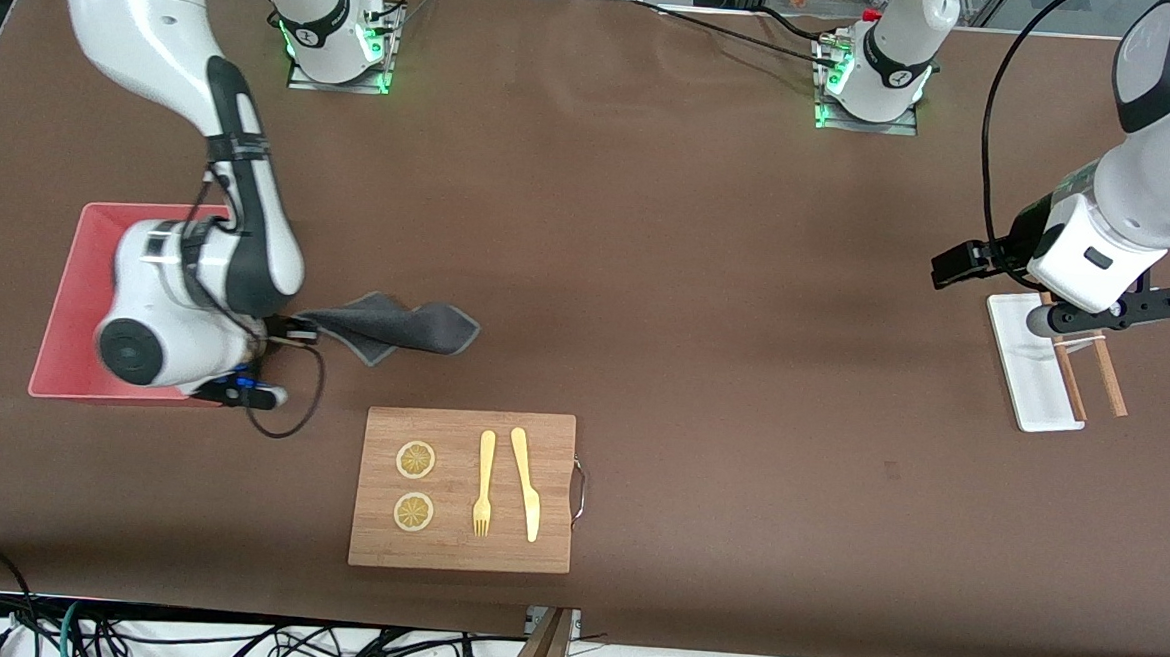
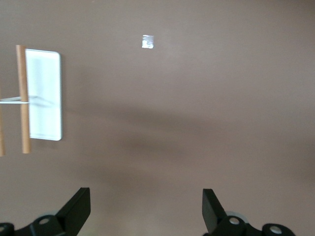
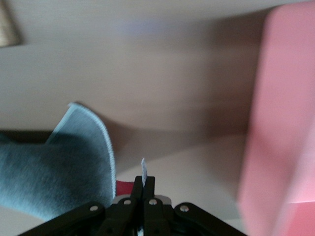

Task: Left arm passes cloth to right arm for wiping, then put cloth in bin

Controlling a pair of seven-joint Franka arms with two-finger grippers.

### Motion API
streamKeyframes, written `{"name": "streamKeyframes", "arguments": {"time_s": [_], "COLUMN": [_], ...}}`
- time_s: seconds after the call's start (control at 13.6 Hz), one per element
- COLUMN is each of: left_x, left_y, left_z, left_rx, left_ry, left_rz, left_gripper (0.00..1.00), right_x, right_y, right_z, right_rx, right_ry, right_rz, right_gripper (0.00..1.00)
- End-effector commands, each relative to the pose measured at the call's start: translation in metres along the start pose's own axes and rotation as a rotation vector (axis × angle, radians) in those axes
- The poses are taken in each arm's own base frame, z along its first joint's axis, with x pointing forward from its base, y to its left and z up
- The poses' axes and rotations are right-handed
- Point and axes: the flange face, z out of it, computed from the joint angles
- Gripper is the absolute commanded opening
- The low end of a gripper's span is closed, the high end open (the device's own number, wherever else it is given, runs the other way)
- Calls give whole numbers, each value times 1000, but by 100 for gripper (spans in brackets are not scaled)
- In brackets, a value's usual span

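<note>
The cloth [image 1: 400, 327] shows its dark grey face and hangs crumpled over the table between the bin and the wooden board. My right gripper [image 1: 289, 330] is shut on the cloth's edge, beside the bin's wall. In the right wrist view the cloth [image 3: 54, 167] trails from the pinched fingers of the right gripper [image 3: 143, 181], with a sliver of its pink face by them. The salmon-pink bin [image 1: 76, 287] lies at the right arm's end of the table, partly hidden by that arm; its wall [image 3: 280, 123] fills one side of the right wrist view. My left gripper [image 2: 146, 206] waits open and empty over bare table beside the white tray.
A wooden cutting board [image 1: 463, 489] with two lemon slices [image 1: 415, 486], a fork [image 1: 484, 482] and a knife [image 1: 527, 483] lies nearer the front camera than the cloth. A small white tray [image 1: 1032, 367] with wooden sticks [image 1: 1108, 376] sits at the left arm's end of the table.
</note>
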Motion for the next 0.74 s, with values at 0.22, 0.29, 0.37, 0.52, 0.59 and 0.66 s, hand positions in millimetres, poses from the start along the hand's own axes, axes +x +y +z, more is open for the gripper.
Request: {"name": "streamKeyframes", "arguments": {"time_s": [0.22, 0.29, 0.37, 0.52, 0.59, 0.66], "left_x": [-36, -38, -45, -77, -86, -86], "left_y": [-58, -64, -68, -74, -75, -73], "left_z": [9, 8, 5, -12, -17, -18], "left_rx": [59, 57, 57, 57, 56, 56], "left_ry": [7, 6, 12, 51, 62, 66], "left_rz": [50, 50, 57, 59, 61, 64], "left_gripper": [100, 100, 100, 100, 100, 100], "right_x": [-15, -16, -19, -23, -23, -25], "right_y": [36, 17, -7, -58, -85, -111], "right_z": [-59, -62, -60, -49, -38, -29], "right_rx": [-205, -210, -219, -222, -197, -166], "right_ry": [6, 18, 25, 54, 62, 72], "right_rz": [-160, -169, -152, -40, 4, 38], "right_gripper": [0, 0, 0, 0, 0, 0]}}
